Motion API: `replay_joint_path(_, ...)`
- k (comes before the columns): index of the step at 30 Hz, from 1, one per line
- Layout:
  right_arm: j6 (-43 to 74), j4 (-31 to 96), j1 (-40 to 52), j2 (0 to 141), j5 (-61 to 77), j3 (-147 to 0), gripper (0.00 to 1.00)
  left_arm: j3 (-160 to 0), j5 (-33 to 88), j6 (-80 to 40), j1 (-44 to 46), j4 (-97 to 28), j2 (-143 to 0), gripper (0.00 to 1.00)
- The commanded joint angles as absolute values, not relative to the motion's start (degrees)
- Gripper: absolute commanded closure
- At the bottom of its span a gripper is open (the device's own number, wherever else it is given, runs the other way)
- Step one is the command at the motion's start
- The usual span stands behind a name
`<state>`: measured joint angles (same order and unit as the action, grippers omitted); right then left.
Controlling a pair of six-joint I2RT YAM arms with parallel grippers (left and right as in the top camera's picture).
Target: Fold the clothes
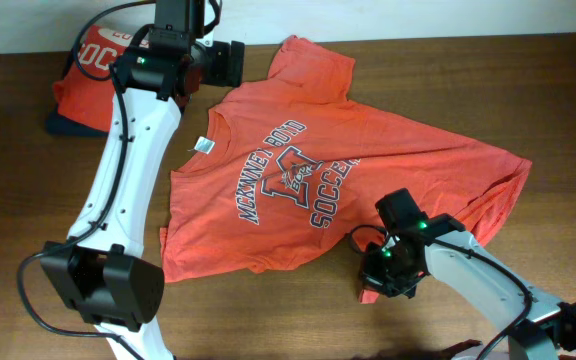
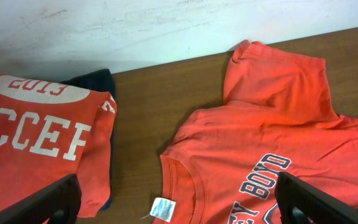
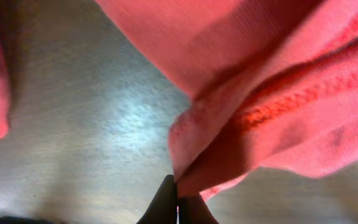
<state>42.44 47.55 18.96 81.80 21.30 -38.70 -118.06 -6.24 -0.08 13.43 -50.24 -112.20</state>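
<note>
An orange-red T-shirt (image 1: 298, 180) with navy-and-white "McKINNEY BOYD SOCCER" lettering lies spread on the wooden table, chest up, its white neck tag (image 1: 204, 145) at the collar. My left gripper (image 1: 230, 62) is open and empty, above the table near the shirt's upper sleeve; in the left wrist view the collar and tag (image 2: 161, 209) lie between its fingers (image 2: 179, 211). My right gripper (image 1: 378, 280) is shut on the shirt's hem at the lower right; in the right wrist view the fingertips (image 3: 178, 205) pinch a fold of orange cloth (image 3: 260, 106).
A second folded orange-red shirt (image 1: 93, 60) with white "SOCCER" lettering sits at the back left on a dark navy garment (image 1: 68, 125), also in the left wrist view (image 2: 36, 137). A pale wall (image 2: 166, 25) runs behind the table.
</note>
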Motion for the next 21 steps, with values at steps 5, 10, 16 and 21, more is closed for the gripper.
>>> replay_joint_path(5,36.7,60.6,19.5,80.7,20.1,-46.6,0.96,-118.0,-6.3,-0.7,13.3,-50.3,-112.5,0.01)
replay_joint_path(10,35.7,67.9,19.5,79.3,16.8,-51.1,0.96,-118.0,-6.3,-0.7,13.3,-50.2,-112.5,0.01)
replay_joint_path(16,35.8,73.9,19.5,79.1,11.2,-50.9,0.96,-118.0,-6.3,-0.6,13.3,-50.2,-112.5,0.01)
replay_joint_path(21,36.3,77.6,19.0,79.1,6.5,-50.9,0.96,-118.0,-6.3,-0.7,13.3,-50.2,-112.5,0.01)
